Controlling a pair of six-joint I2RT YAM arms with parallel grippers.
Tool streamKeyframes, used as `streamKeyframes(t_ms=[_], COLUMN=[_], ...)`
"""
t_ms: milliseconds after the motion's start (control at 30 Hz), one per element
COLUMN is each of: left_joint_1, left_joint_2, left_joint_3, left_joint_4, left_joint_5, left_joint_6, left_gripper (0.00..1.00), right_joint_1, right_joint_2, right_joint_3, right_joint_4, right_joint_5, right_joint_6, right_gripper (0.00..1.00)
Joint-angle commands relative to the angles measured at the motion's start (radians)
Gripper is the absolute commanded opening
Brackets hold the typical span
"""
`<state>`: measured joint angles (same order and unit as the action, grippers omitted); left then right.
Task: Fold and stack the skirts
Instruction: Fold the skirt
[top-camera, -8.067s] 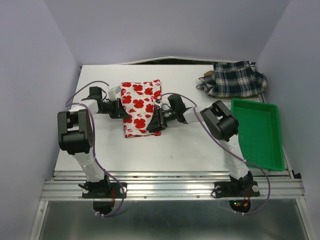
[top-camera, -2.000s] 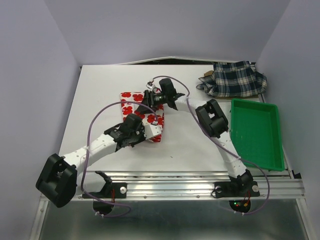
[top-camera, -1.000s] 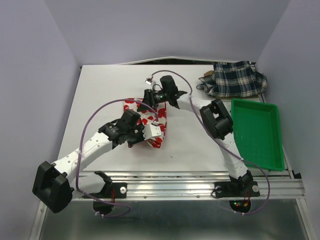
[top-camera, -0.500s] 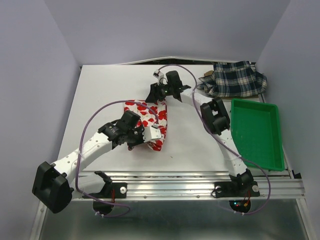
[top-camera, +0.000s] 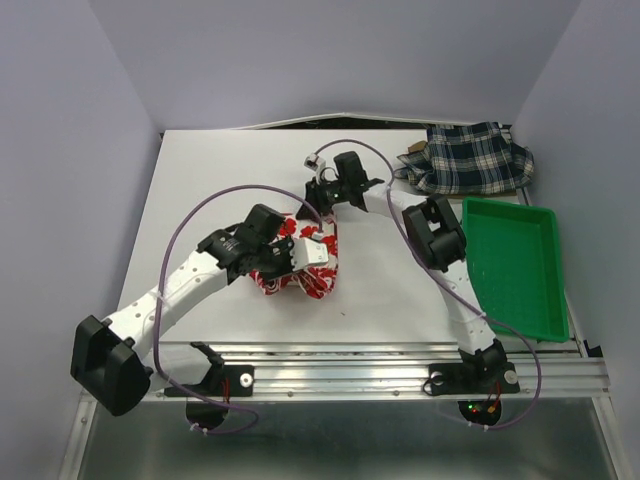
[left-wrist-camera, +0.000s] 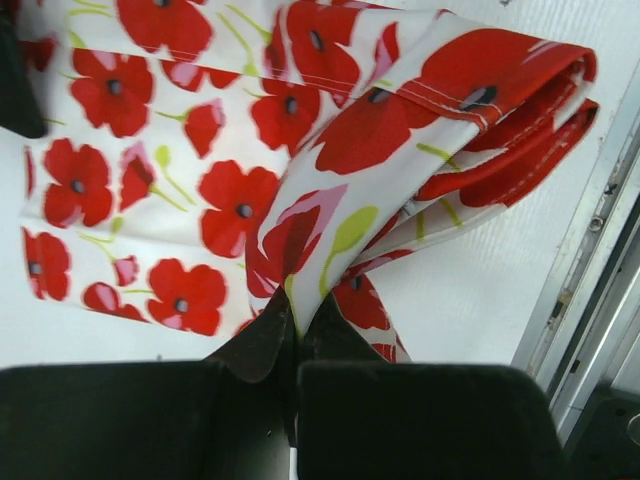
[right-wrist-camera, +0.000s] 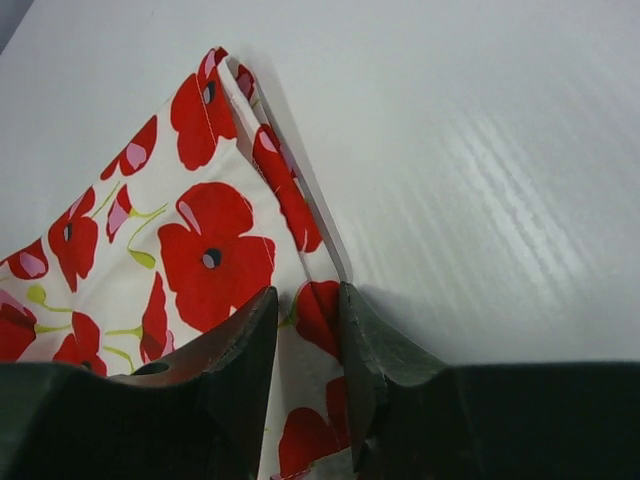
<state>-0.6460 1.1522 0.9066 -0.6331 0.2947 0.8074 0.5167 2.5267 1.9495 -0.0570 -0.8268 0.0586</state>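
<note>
bare table (top-camera: 200, 180) left, plaid skirt (top-camera: 475, 155), green tray (top-camera: 515, 265) along right

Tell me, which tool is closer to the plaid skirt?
Right. The right tool sits at the far edge of the flowered skirt, left of the plaid skirt. The left tool pinches it farther away, nearer the front.

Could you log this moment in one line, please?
left gripper: shut on floral skirt | right gripper: astride edge | plaid skirt: heaped

Bright, even light, soft shadows, close foregrounds slightly blurred.
</note>
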Motion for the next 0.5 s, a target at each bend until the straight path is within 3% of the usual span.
streamKeyframes(t_ms=[0,467], left_joint_1=[-0.003,0.066], left_joint_2=[0.066,0.280], left_joint_3=[0.147,0.290], left_joint_4=[-0.020,0.000], left_joint_5=[-0.011,-0.016], left_joint_6=[0.010,0.082], left_gripper=[0.00,0.01], right_joint_1=[0.017,0.048], right_joint_2=[-0.038,-0.154], right_joint_3=[-0.128,-0.326], right_joint_4=[-0.077,0.009], right_joint_5=[-0.034,-0.149], right_joint_6=[-0.043,-0.011], right_gripper=[0.37,0.34])
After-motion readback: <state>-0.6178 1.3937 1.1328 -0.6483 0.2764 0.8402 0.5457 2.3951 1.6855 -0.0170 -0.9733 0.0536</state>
